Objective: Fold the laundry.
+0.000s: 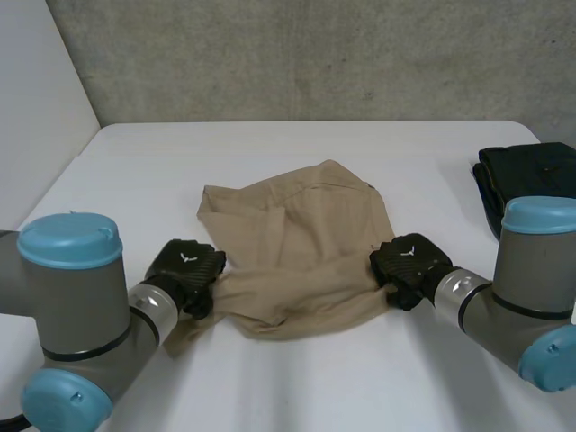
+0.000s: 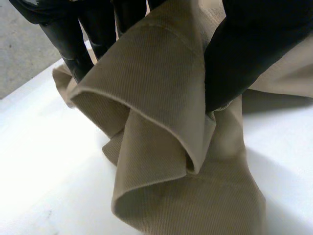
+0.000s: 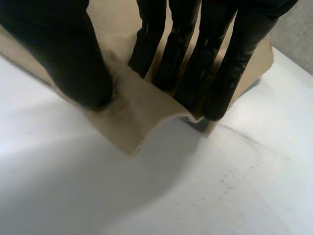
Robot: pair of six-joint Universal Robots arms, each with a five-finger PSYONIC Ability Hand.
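A tan garment [image 1: 297,256] lies rumpled in the middle of the white table [image 1: 297,387]. My left hand [image 1: 184,270] grips its near left edge. In the left wrist view the thumb [image 2: 244,54] and fingers [image 2: 73,44] pinch a thick fold of the tan cloth [image 2: 161,127], which hangs in loops below them. My right hand [image 1: 409,265] holds the near right edge. In the right wrist view its fingers [image 3: 220,63] and thumb [image 3: 73,63] pinch the cloth's corner [image 3: 142,112], raised slightly off the table.
A folded black garment [image 1: 531,180] lies at the table's far right edge. A grey wall [image 1: 315,54] runs behind the table. Bare white tabletop stretches in front of the tan garment and to its left.
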